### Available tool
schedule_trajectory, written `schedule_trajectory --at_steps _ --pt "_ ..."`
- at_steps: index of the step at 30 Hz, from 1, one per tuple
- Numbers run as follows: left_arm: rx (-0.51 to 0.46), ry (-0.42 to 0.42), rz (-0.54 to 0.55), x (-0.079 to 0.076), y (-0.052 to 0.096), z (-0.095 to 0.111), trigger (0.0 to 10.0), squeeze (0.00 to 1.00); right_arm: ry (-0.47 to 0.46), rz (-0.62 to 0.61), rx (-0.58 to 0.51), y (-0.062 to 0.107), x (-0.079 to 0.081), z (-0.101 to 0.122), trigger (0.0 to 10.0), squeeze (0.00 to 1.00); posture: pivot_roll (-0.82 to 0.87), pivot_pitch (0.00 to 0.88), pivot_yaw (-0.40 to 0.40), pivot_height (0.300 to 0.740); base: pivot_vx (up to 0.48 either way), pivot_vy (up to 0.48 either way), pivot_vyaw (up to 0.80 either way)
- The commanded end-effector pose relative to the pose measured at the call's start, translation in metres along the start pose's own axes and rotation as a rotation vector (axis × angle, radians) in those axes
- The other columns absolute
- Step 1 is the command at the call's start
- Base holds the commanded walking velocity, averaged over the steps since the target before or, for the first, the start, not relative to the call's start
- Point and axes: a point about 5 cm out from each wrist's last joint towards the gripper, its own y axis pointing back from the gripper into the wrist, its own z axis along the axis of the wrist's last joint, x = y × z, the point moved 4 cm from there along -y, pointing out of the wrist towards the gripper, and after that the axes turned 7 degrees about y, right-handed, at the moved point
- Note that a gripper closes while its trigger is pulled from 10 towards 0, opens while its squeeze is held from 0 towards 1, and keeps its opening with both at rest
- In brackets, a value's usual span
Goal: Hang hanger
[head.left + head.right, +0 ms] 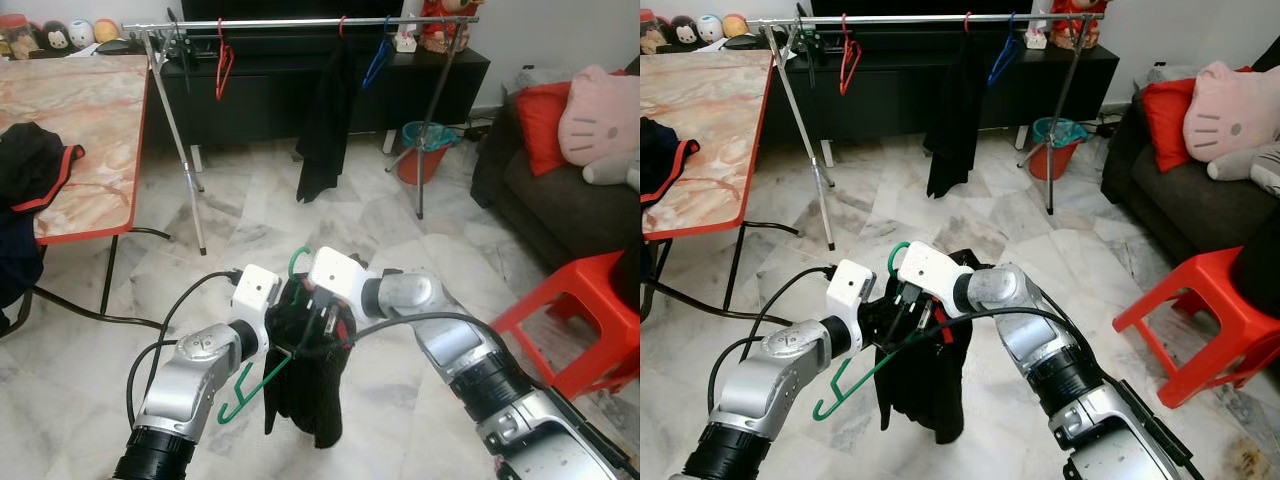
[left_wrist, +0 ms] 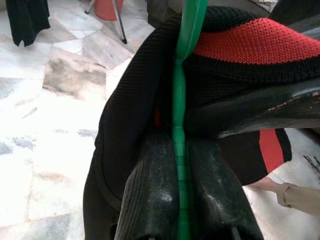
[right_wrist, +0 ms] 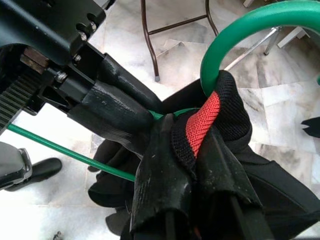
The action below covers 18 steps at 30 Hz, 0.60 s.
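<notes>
- Silver metal clothes rail (image 1: 300,22) stands across the room, well apart from the robot; bare marble floor (image 1: 250,220) between gives walking room.
- Marble-top table (image 1: 80,140) edge on the left, red plastic stool (image 1: 580,310) on the right: could snag arms.
- Black knit garment with red trim (image 1: 300,390) droops from the hanger, may slip off.
- Green wire hanger (image 1: 255,385) held low, between both arms.
- Left gripper (image 2: 178,200) clamped on hanger wire; right gripper (image 3: 192,150) pinching collar at the hook.

On the clothes rack (image 1: 300,22): two red hangers (image 1: 224,62), one blue hanger (image 1: 378,58), one black garment (image 1: 322,120). Below it, one red bucket (image 1: 424,152). Beside it, one red stool (image 1: 580,310).
</notes>
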Motion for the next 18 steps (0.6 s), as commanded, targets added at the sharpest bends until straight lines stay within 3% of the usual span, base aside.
schedule_trajectory --at_steps 1,2,3,4,18 --pt "-0.045 -0.012 -0.035 -0.01 -0.005 0.011 10.0 0.0 0.036 0.043 -0.033 -0.002 0.007 0.012 10.0 0.29 0.06 0.045 -0.112 0.74 0.0 0.0 0.0" --pt "-0.047 -0.013 -0.032 -0.01 -0.005 0.011 10.0 0.0 0.034 0.039 -0.027 -0.002 0.007 0.011 10.0 0.29 0.06 0.045 -0.112 0.74 0.0 0.0 0.0" --pt "-0.049 -0.013 -0.028 -0.009 -0.005 0.011 10.0 0.0 0.035 0.035 -0.021 -0.001 0.006 0.01 10.0 0.91 0.06 0.045 -0.112 0.74 0.0 0.0 0.0" --pt "-0.052 -0.016 -0.022 -0.008 -0.005 0.012 10.0 0.0 0.037 0.027 -0.01 -0.001 0.004 0.008 10.0 0.96 0.06 0.045 -0.112 0.74 0.0 0.0 0.0" --pt "-0.135 -0.014 0.072 0.008 -0.004 0.022 10.0 0.0 0.047 -0.022 0.041 0.004 0.001 0.002 10.0 1.0 0.05 0.047 -0.113 0.74 0.0 0.0 0.0"
